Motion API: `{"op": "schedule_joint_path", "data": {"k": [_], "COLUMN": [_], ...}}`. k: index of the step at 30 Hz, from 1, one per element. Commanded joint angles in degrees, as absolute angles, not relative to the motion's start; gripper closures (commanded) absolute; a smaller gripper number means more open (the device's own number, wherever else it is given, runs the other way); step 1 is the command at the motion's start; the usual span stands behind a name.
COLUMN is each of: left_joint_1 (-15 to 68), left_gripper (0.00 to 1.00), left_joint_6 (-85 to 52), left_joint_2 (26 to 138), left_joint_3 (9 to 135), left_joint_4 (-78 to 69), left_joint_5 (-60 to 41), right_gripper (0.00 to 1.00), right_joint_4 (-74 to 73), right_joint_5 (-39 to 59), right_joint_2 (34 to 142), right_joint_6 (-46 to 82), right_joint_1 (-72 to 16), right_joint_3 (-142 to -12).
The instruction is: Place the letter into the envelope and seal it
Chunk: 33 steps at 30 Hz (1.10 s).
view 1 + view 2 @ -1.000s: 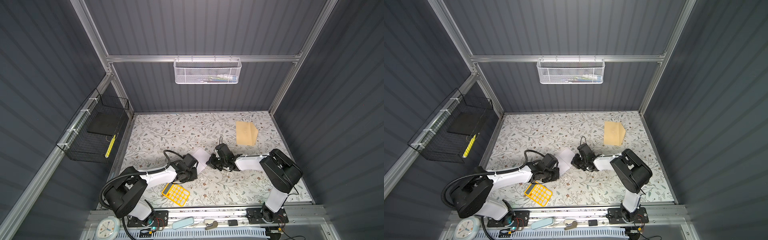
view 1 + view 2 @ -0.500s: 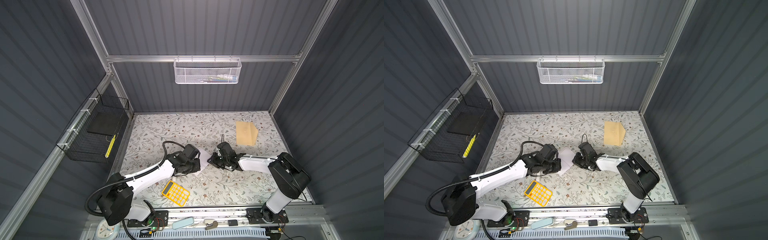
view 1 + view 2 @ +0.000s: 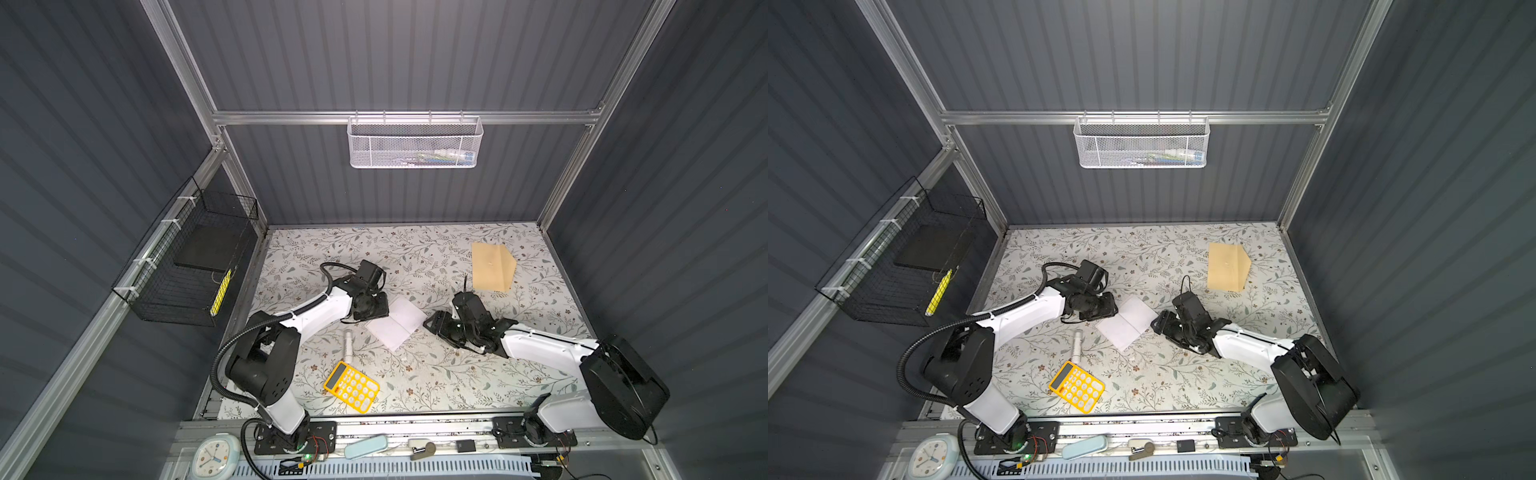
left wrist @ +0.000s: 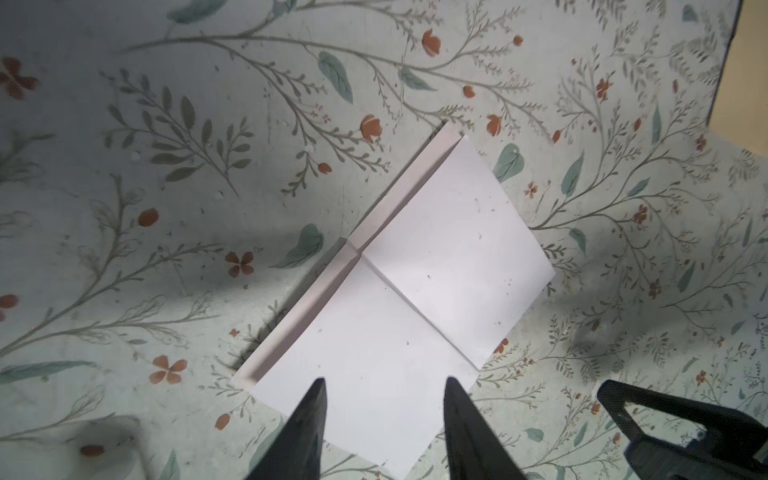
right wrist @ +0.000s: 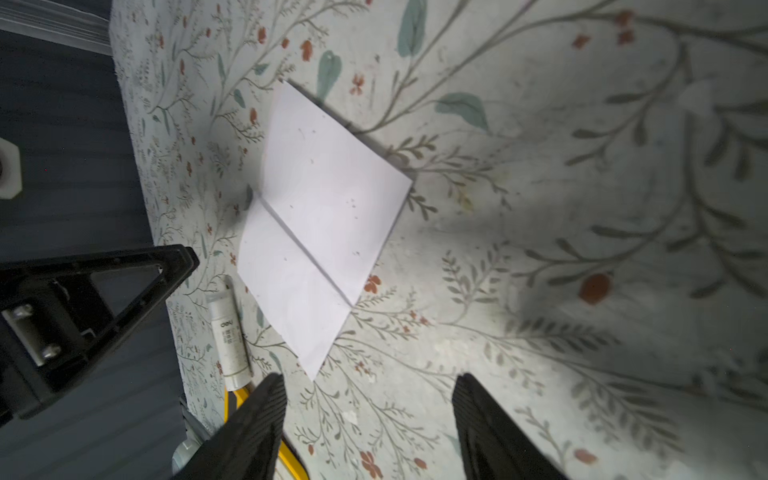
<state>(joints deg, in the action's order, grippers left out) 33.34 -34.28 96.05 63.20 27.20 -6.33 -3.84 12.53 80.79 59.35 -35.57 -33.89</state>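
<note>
The letter (image 3: 395, 322) (image 3: 1127, 322) is a white folded sheet with crease lines, lying flat mid-table. My left gripper (image 3: 376, 309) (image 4: 384, 380) stands open at its left side, both fingertips (image 4: 318, 390) over one corner of the letter (image 4: 415, 291), holding nothing. My right gripper (image 3: 434, 326) (image 5: 370, 378) is open just right of the letter (image 5: 320, 220), over bare cloth and apart from the paper. The tan envelope (image 3: 492, 266) (image 3: 1227, 266) lies flat at the back right, flap pointing right, away from both grippers.
A white glue stick (image 3: 348, 345) (image 5: 230, 336) lies left of the letter, with a yellow calculator (image 3: 352, 387) nearer the front edge. A white mesh basket (image 3: 415, 143) hangs on the back wall. A black wire basket (image 3: 187, 266) hangs on the left wall.
Both grippers were shut at the letter's sides and have opened; the letter lies free. The left arm has swung toward the back, uncovering the glue stick.
</note>
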Motion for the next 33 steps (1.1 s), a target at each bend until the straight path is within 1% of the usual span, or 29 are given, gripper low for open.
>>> {"op": "schedule_joint_path", "data": {"k": [1,6,11,19,23,27,33], "left_joint_1": [33.6,33.5,33.7,33.6,33.7,33.6,33.7], "left_gripper": [0.58,0.67,0.76,0.83,0.86,0.92,0.96], "left_joint_6": [-32.2,-33.0,-33.0,-31.5,-31.2,-30.7,-30.1], "left_joint_2": [96.0,97.8,100.1,104.0,105.4,106.0,106.8], "left_joint_3": [62.3,60.3,60.0,60.9,60.5,60.2,60.2], "left_joint_4": [26.4,24.7,24.4,26.3,26.8,26.9,26.9], "left_joint_5": [-7.9,-6.7,-4.5,-1.0,-0.6,-0.9,-1.1], "right_gripper": [0.33,0.33,0.34,0.34,0.34,0.34,0.35], "right_joint_4": [-8.3,-11.6,-12.5,-13.5,-16.8,-20.2,-25.7], "right_joint_5": [15.3,18.6,21.0,19.8,19.8,19.8,21.5], "right_joint_2": [81.7,86.8,91.8,97.8,100.5,103.0,106.1], "right_joint_6": [59.4,58.4,58.7,62.0,63.6,64.5,65.4], "right_joint_1": [-33.0,-29.8,-29.5,-29.8,-29.9,-29.8,-29.8], "right_joint_3": [-32.5,-34.2,-36.9,-38.3,-38.0,-38.1,-38.3]}}
